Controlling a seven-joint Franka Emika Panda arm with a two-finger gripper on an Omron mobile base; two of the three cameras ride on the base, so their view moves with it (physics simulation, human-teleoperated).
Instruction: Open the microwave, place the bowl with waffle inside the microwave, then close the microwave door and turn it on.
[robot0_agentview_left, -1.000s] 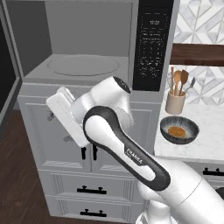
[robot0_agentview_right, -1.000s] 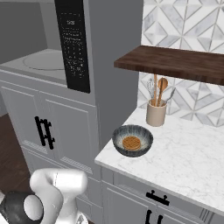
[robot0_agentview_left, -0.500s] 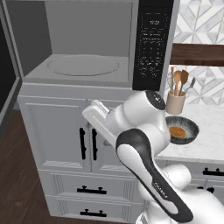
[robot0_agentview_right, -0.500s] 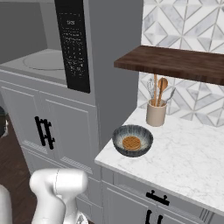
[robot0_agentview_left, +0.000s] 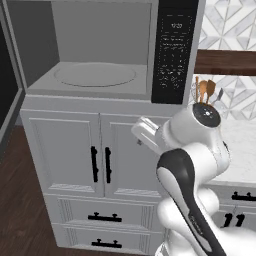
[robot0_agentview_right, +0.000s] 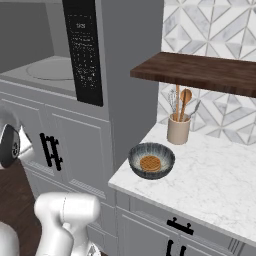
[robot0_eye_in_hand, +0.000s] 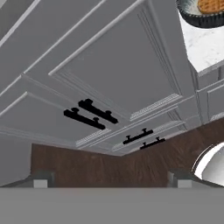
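While the microwave stands open with its turntable bare, our claw hangs with fingers spread wide and holding nothing, facing the grey cabinet doors below it. We see the bowl on the marble surface, the waffle inside it, beside the utensil cup.

bowl cut by frame edge

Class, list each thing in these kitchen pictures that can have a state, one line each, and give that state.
microwave: open, cavity empty
bowl: upright on the counter, untouched
waffle: lying in the bowl
cabinet doors: closed
hand: open, holding nothing
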